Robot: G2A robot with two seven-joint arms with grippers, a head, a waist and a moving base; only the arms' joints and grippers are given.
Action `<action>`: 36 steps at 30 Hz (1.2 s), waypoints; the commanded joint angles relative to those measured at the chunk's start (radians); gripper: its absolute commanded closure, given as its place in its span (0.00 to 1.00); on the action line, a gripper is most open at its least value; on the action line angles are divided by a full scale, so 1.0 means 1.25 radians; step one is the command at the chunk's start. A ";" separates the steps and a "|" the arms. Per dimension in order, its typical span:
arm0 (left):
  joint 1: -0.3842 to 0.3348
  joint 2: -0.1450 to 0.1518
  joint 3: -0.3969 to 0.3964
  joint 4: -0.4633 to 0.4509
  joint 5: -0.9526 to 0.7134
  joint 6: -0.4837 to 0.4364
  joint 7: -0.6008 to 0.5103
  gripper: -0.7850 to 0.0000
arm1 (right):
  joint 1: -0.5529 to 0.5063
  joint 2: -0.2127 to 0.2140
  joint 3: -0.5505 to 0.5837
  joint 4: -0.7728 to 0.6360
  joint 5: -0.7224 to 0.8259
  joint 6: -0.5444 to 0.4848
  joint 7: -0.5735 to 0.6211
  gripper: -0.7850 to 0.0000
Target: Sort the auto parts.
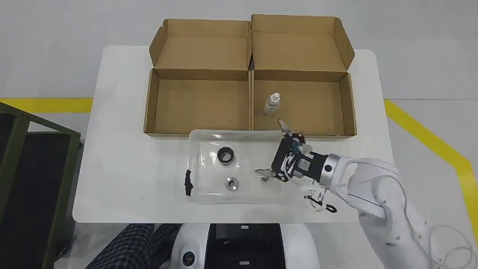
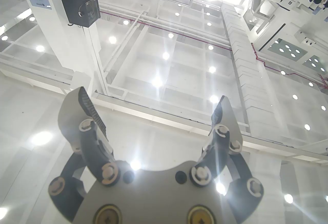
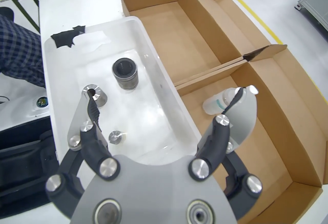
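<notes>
Right gripper (image 3: 166,95) is hovering wide open and empty above the clear bin's (image 3: 156,54) right end, likely lining up on the parts lying inside: linear bearing (image 3: 125,74), conical sleeve (image 3: 96,94), small fitting (image 3: 115,136). Left gripper (image 2: 152,95), also open and empty, is pointing upward, seemingly parked clear.

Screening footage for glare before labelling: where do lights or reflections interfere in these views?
Left wrist view: ceiling lamps flare, one streak crossing the fingers of the left gripper. Right wrist view: bright reflections on the clear bin, though the dark bearing reads plainly. Top view: even light on the table, no glare.
</notes>
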 commanded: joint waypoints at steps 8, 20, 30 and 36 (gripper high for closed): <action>0.000 0.000 0.000 0.000 0.000 0.000 0.000 0.00 | -0.038 0.012 -0.017 -0.013 -0.068 -0.051 0.032 0.00; 0.000 0.000 0.000 0.000 0.000 0.000 0.000 0.00 | -0.037 0.022 -0.046 -0.011 -0.112 -0.063 0.092 0.00; 0.000 0.000 0.000 0.000 0.000 0.000 0.000 0.00 | -0.005 0.026 -0.069 0.016 -0.084 -0.060 0.143 0.00; 0.000 0.000 0.000 0.000 0.000 0.000 0.000 0.00 | 0.011 0.028 -0.094 0.031 -0.083 -0.061 0.176 0.12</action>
